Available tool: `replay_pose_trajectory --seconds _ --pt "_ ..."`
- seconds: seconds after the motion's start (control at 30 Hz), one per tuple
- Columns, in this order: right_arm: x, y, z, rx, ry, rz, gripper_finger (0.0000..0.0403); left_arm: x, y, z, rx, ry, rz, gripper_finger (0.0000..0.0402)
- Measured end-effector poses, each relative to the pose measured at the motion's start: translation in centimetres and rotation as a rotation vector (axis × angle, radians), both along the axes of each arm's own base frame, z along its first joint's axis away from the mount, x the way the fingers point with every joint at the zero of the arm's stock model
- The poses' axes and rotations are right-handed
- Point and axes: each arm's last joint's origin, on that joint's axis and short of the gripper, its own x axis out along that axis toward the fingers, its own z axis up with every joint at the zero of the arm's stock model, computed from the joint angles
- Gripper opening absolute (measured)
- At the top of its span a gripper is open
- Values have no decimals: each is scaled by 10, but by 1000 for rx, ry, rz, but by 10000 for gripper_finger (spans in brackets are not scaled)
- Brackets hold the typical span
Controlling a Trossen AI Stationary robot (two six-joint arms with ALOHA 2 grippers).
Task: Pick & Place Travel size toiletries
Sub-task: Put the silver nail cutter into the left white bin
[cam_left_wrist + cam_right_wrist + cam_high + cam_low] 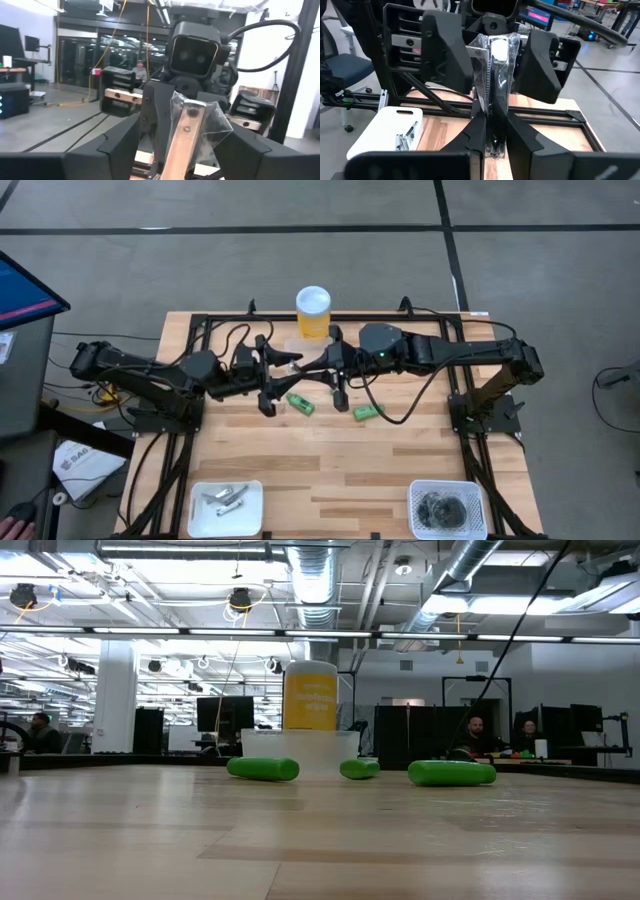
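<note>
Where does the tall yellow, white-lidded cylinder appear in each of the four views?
High view: the yellow cylinder stands upper centre, at the middle of the table's far edge.
Low view: centre of the picture, upright, beyond the green tubes.
Left wrist view: not in it.
Right wrist view: not in it.
Shared landmark: the green tubes, lying on the table nearer the camera side than the cylinder.

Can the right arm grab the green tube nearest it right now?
Probably not yet. The right pincer is shut on a plastic-wrapped piece, with the open left pincer straddling it. The green tube itself lies bare on the table, nothing blocking.
</note>
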Motion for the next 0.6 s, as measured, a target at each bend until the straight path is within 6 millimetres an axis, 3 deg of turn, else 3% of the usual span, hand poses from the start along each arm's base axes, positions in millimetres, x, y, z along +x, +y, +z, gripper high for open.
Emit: replay_pose_trajectory --seconds 0.2,0.43,0.6 --pt "0 0 0 -2 0 3 41 1 2 0 13 -5 -39 155" --pt "0 0 0 8 4 5 41 1 4 1 58 -5 -62 47" --pt "0 0 0 11 4 11 50 1 4 1 59 -5 -60 43"
